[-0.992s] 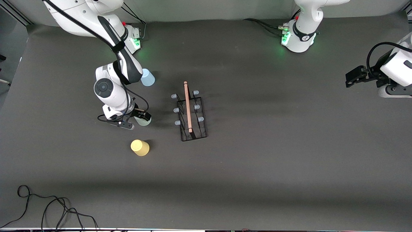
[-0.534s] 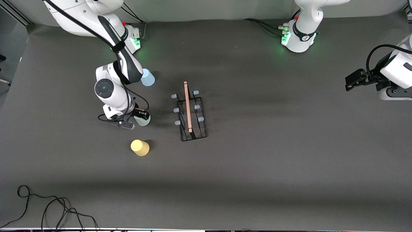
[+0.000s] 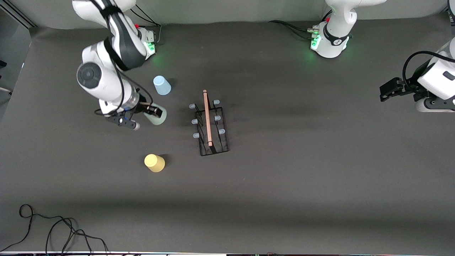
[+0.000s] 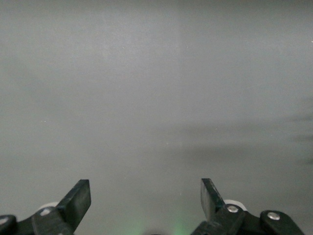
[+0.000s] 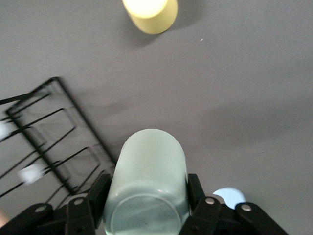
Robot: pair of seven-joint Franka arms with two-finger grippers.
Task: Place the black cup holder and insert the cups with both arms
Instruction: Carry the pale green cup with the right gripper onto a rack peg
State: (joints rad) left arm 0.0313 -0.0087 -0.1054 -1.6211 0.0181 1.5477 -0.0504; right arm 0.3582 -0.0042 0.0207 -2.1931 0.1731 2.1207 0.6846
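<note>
I see a matt dark grey bench [image 3: 284, 177], smooth plastic cups, the pale green cup [image 5: 146, 181] faintly translucent, a thin black wire holder [image 3: 213, 142] with a wooden rod [image 3: 207, 117], glossy white arm shells

You see the rack [image 5: 44, 142] blurred and cut off at the right wrist view's edge; the yellow cup [image 5: 150, 14] is cropped too.

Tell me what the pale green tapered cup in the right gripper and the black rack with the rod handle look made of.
Pale green tapered cup: likely plastic, smooth and matte, slightly translucent at its base. Black rack: thin wire, probably coated metal, since the table shows through its open frame. Its rod handle: light wood by colour, though the grain cannot be made out.
</note>
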